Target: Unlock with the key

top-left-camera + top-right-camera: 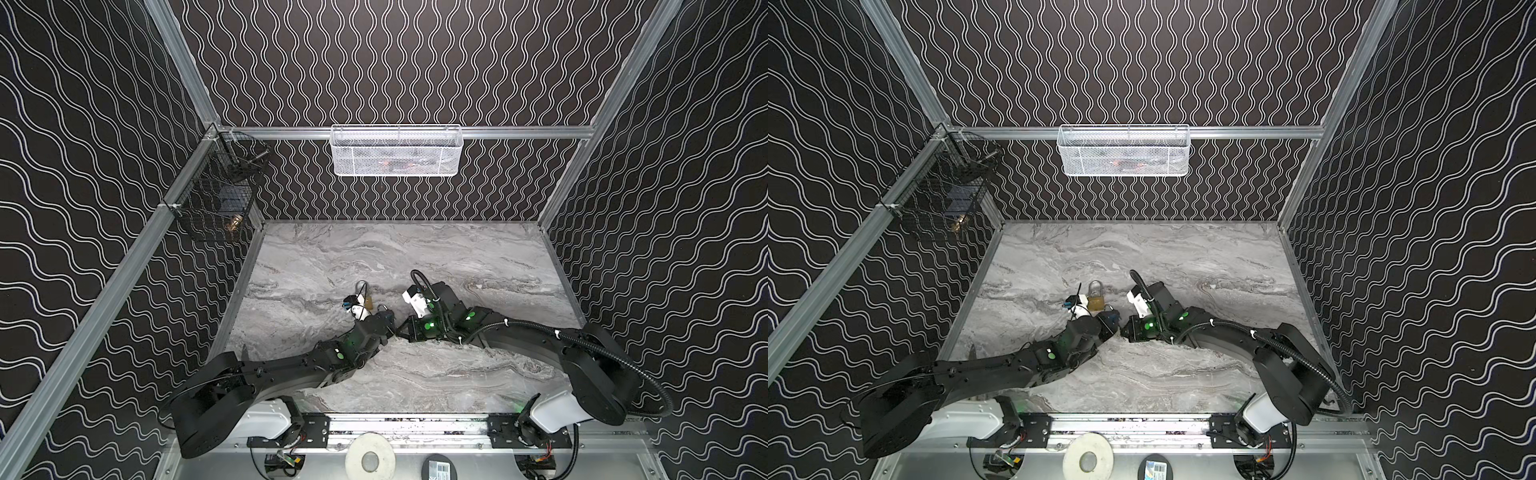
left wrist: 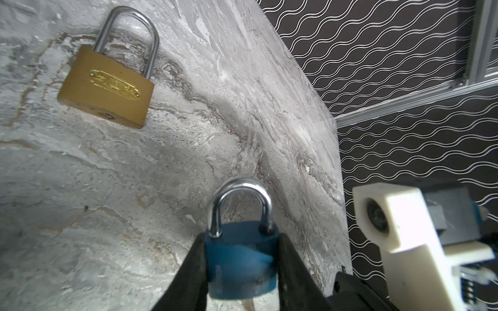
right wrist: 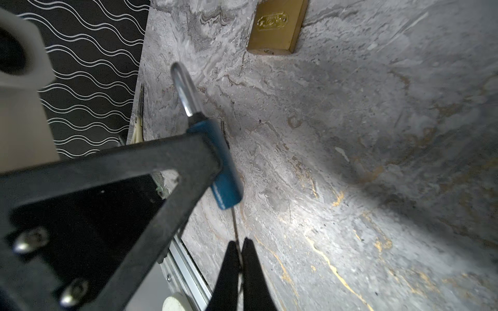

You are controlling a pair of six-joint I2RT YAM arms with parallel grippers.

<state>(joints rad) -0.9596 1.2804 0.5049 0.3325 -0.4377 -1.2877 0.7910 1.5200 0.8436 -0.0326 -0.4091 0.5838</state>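
**Tool state.** The left tool (image 2: 240, 239) is clamped on the blue padlock (image 2: 239, 258), a rounded body with a steel shackle. One jaw bears on each narrow side of the body. The right tool (image 3: 238, 245) is pressed together on the key (image 3: 235, 226), a thin dark metal blade seen edge-on.

**Location of the work.** The blue padlock sits between the left tool's jaws and appears to be held clear of the grey marble-patterned counter (image 2: 107, 188). Its shackle points forward, away from the left tool. Its keyway end faces the right tool.

**Governing relation.** The blue padlock lies directly ahead of the right tool's tips, close by. The key's long axis runs from those tips straight to the bottom face of the body, roughly in line with the padlock's own long axis. The right tool is the nearer to the keyway, so the turn appears to fall to it while the left tool braces the body.

**Not confirmed.**
- The keyway face is hidden, so insertion depth cannot be told.
- The key's head is covered by the jaws.
- Both shackle legs appear seated, so the lock is judged not yet released.

A rectangular brass padlock (image 2: 105, 86) lies flat on the counter, well ahead of both tools and untouched.
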